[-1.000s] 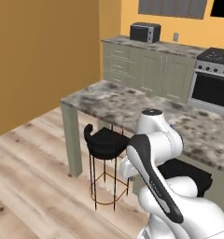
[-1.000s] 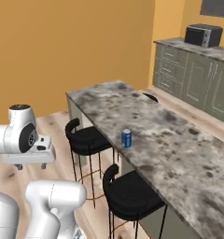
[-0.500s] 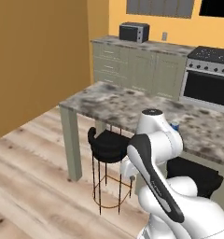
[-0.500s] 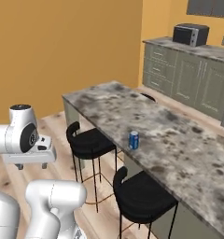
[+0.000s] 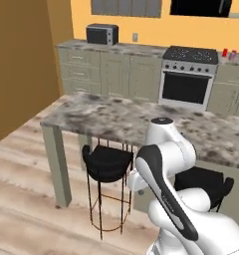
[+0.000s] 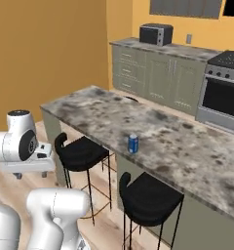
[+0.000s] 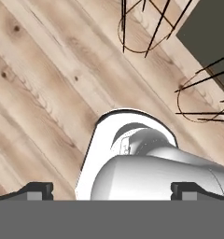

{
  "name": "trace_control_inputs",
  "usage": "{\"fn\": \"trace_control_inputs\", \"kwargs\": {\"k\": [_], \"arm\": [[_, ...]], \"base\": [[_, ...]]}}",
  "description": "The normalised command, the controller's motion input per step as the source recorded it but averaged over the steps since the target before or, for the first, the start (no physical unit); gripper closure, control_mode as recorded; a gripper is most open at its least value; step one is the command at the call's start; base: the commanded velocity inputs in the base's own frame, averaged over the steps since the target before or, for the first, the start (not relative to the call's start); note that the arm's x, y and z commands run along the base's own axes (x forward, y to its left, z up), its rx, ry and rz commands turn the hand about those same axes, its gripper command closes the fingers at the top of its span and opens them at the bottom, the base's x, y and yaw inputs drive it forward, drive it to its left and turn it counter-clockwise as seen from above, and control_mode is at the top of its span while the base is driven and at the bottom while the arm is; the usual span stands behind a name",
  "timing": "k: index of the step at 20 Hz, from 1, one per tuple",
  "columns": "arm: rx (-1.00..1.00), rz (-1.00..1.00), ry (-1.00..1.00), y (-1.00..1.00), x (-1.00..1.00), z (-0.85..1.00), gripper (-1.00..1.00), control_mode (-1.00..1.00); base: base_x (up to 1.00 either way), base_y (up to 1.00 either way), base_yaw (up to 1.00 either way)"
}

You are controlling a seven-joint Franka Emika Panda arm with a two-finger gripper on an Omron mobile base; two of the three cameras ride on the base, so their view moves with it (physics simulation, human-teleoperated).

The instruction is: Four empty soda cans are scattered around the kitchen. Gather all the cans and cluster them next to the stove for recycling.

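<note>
One small blue soda can point(image 6: 133, 143) stands on the mottled stone island table point(image 6: 197, 151), near edge | two cans point(image 5: 228, 53) seen right of the black-topped stove point(image 5: 190, 54) | pincer point(image 7: 112, 189) spread apart, empty | step judged: approach; reach to blue can required next.

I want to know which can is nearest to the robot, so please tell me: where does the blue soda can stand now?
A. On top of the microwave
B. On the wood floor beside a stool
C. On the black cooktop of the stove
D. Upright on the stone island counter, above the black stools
D: in the right base view the blue soda can stands upright on the island counter, near its front edge above the stools.
</note>
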Motion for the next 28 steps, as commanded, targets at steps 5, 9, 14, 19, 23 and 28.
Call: {"fn": "trace_control_inputs", "kwargs": {"k": [5,9,14,19,23,28], "arm": [[0.00,0.00,0.00,0.00,0.00,0.00,-1.00,1.00],[0.00,0.00,0.00,0.00,0.00,0.00,-1.00,1.00],[0.00,0.00,0.00,0.00,0.00,0.00,-1.00,1.00],[0.00,0.00,0.00,0.00,0.00,0.00,-1.00,1.00],[0.00,0.00,0.00,0.00,0.00,0.00,-1.00,1.00],[0.00,0.00,0.00,0.00,0.00,0.00,-1.00,1.00]], "base": [[0.40,0.35,-0.52],[0.40,0.45,-0.35],[0.55,0.37,-0.30],[0.59,0.09,-0.18],[0.48,0.00,-0.18],[0.21,0.04,-0.16]]}}
